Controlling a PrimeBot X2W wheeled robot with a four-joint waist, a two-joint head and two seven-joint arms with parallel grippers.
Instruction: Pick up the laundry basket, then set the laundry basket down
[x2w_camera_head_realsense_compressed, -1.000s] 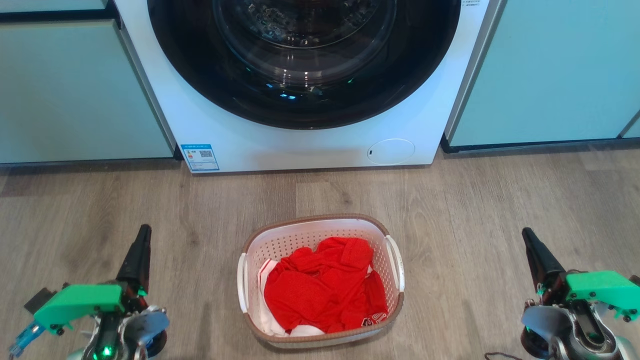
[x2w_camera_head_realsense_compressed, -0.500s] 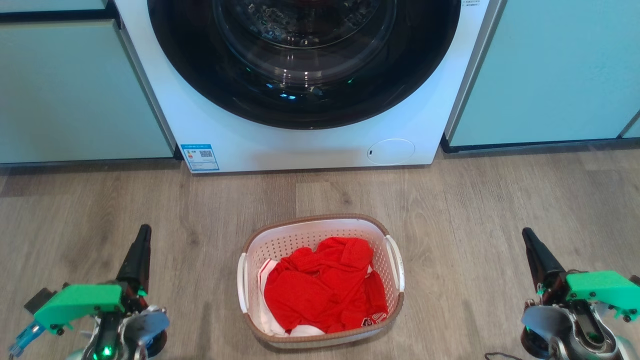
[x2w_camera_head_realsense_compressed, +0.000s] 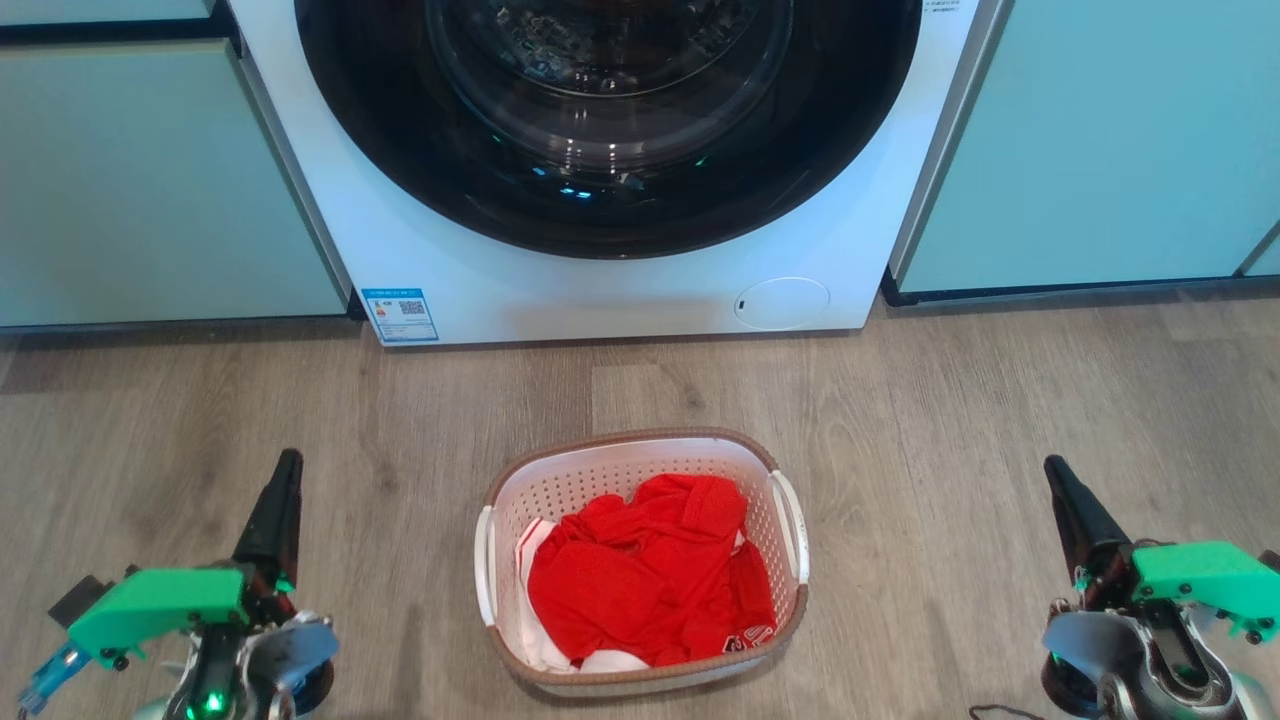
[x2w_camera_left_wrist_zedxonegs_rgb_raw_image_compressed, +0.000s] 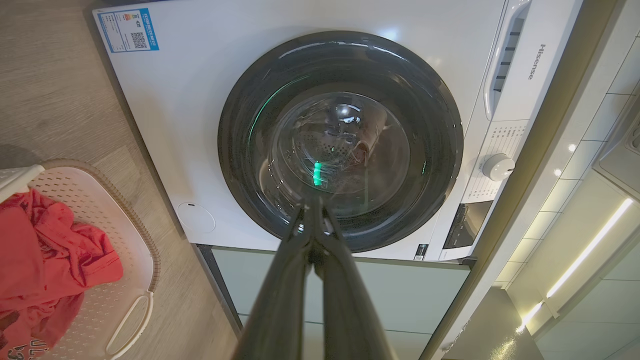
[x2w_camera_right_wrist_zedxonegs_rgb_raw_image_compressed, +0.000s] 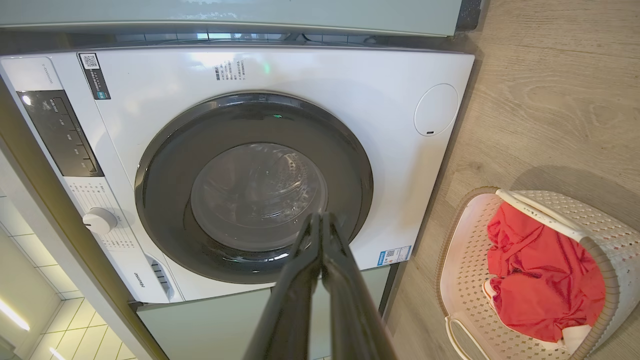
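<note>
The left gripper (x2w_camera_head_realsense_compressed: 288, 462) hangs above the near left part of the grey-brown wood-look floor (x2w_camera_head_realsense_compressed: 950, 400). Its two long dark fingers are pressed together to a point, with nothing between them. The right gripper (x2w_camera_head_realsense_compressed: 1052, 468) hangs above the near right part of the floor, its fingers likewise closed together and empty. Each has a bright green plastic mount (x2w_camera_head_realsense_compressed: 150, 605) at its wrist.

Between the two grippers, well apart from both, the small rounded-rectangular white plastic laundry basket (x2w_camera_head_realsense_compressed: 590, 480) stands upright on the floor. It has perforated walls and a brown woven-look rim (x2w_camera_head_realsense_compressed: 640, 436), with a white handle (x2w_camera_head_realsense_compressed: 485, 565) on its left side and another (x2w_camera_head_realsense_compressed: 793, 525) on its right. Inside lies a crumpled red mesh garment (x2w_camera_head_realsense_compressed: 640, 580), and a bit of white cloth (x2w_camera_head_realsense_compressed: 527, 548) shows beneath it at the left wall.

Beyond the basket is a strip of bare floor, then the white front-loading washing machine (x2w_camera_head_realsense_compressed: 600, 295), which stands at the far edge of the floor. Its round dark glass door (x2w_camera_head_realsense_compressed: 600, 130) is closed. A small blue label (x2w_camera_head_realsense_compressed: 400, 315) sits at its lower left corner and a round white flap (x2w_camera_head_realsense_compressed: 782, 302) at its lower right. In both wrist views the closed fingers point at this door. Pale green cabinet fronts (x2w_camera_head_realsense_compressed: 150, 180) flank the machine on both sides.
</note>
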